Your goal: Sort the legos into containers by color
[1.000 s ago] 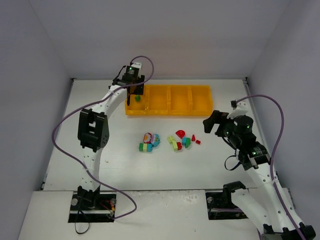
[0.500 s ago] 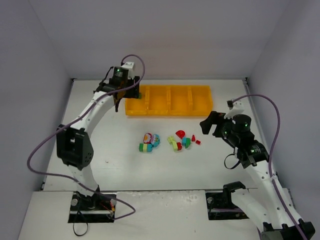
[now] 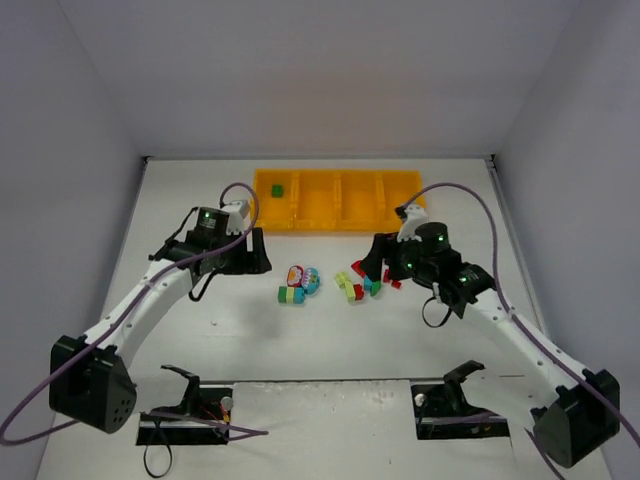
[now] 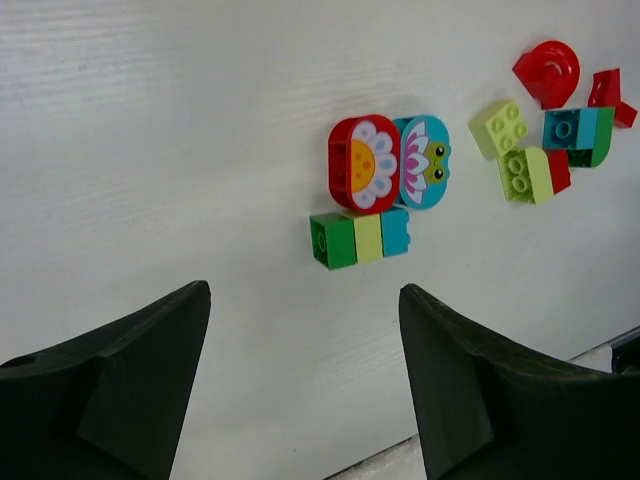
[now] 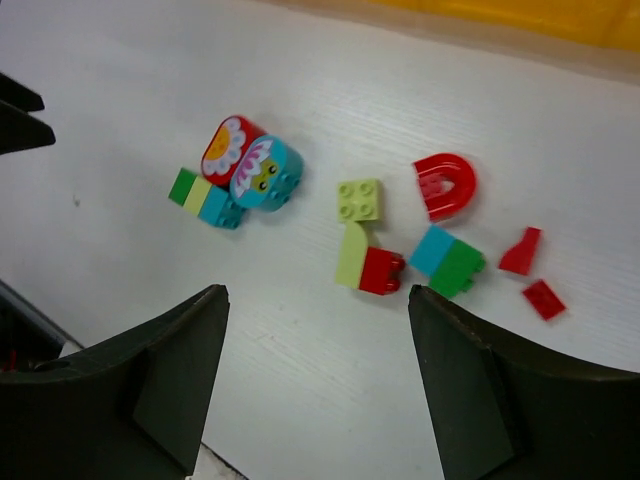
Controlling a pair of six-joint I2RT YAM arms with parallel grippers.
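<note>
1. The left gripper [image 4: 305, 390] has its jaws well apart, the two dark fingers at the lower left and lower right of its wrist view. Only bare table [image 4: 150, 150] lies between them, so nothing is held or touched.
2. The right gripper [image 5: 315, 385] also has its fingers spread wide at the bottom corners of its wrist view. It is empty, and the loose pieces lie higher in the frame, clear of both fingers.
3. The legos form two loose clusters at the centre of the overhead view.
4. In the left cluster a red flower piece [image 4: 362, 164] touches a teal round piece [image 4: 424, 161], with a green-lime-teal strip [image 4: 358, 238] just below.
5. The right cluster holds a lime brick [image 5: 359, 199], a red arch [image 5: 445, 186], a lime wedge [image 5: 352, 255], a teal-and-green pair [image 5: 447, 260] and two small red pieces.
6. The tray [image 3: 320, 226] lies at upper centre of the overhead view, with one dark green brick [image 3: 277, 189] in its leftmost compartment.
</note>
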